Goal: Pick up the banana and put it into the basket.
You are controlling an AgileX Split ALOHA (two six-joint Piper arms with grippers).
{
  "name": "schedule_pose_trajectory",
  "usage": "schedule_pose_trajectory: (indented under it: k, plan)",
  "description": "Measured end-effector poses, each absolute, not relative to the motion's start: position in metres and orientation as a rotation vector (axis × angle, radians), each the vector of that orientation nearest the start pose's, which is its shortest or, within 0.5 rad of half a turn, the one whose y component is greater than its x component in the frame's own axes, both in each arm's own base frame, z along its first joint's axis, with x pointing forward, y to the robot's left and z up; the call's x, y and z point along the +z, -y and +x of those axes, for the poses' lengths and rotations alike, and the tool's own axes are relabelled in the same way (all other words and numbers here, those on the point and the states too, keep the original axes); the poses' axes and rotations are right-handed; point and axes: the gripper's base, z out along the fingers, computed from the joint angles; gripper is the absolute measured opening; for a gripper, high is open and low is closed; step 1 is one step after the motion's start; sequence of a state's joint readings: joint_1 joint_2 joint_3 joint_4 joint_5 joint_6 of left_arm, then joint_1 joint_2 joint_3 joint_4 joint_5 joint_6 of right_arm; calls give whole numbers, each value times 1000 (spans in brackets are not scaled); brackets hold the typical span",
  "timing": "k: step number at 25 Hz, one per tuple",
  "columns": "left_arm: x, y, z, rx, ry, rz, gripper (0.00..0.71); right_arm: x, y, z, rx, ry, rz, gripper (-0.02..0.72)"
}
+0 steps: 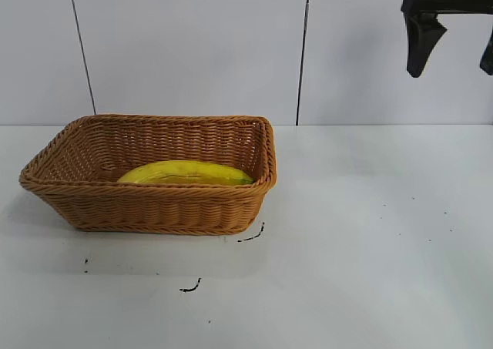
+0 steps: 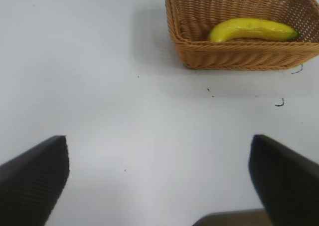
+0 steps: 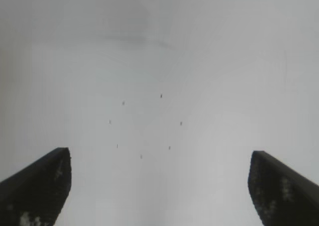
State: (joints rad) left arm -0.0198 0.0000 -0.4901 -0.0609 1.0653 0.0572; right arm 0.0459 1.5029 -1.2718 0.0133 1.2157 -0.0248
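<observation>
**Exterior view: banana at rest inside the basket, both grippers clear**

Exterior view shows the banana (image 1: 187,172) lying inside the basket (image 1: 154,210), against the wall nearest the camera, its long axis parallel to the basket's long sides. The greener end points toward the basket's right-hand corner. Neither gripper touches it.

The right gripper (image 1: 454,45) hangs high above the desk (image 1: 370,233), well apart from the basket and to its right; its fingers stand spread with nothing between them. In its own wrist view the right gripper (image 3: 159,186) frames only bare desk with a few dark specks.

The left gripper (image 2: 159,181) is likewise spread and empty, well apart from the basket, which lies ahead of it in the left wrist view with the banana (image 2: 251,29) broadside. By that view the left arm seems the nearer, though this is a judgement.

Materials: the banana is smooth, bright yellow, gently curved. The basket (image 2: 239,56) is tan-orange wicker, rectangular, with flared sides and a braided rim. The desk is matte white, marked by small black scuffs (image 1: 251,236) just beside the basket's front corner.

The placement appears complete; no further grasp seems called for.
</observation>
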Motion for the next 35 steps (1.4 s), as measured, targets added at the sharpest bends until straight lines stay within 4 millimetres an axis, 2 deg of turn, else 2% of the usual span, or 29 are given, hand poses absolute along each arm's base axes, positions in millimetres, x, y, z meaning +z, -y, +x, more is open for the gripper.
schedule_pose_trajectory:
  k: [4,8,17,22,24,25,29,35]
  plan:
    - [274,5,-4,-50,-2056,82,695,302,-12,231,20,-2923,-118,689]
    - [274,5,-4,-50,-2056,82,695,291,-9,181,19,-2865,-120,689]
    - [274,5,-4,-50,-2056,82,695,261,-5,77,21,-2558,-107,689]
    - [274,5,-4,-50,-2056,82,695,276,-3,40,24,-2276,-97,689]
    - [274,5,-4,-50,-2056,82,695,278,-3,27,27,-2194,-94,689]
    - [274,5,-4,-50,-2056,82,695,278,-3,27,27,-2194,-94,689]
    - [274,5,-4,-50,-2056,82,695,280,-2,-1,35,-2016,-89,689]
    - [274,5,-4,-50,-2056,82,695,280,-2,-4,37,-1999,-88,689]
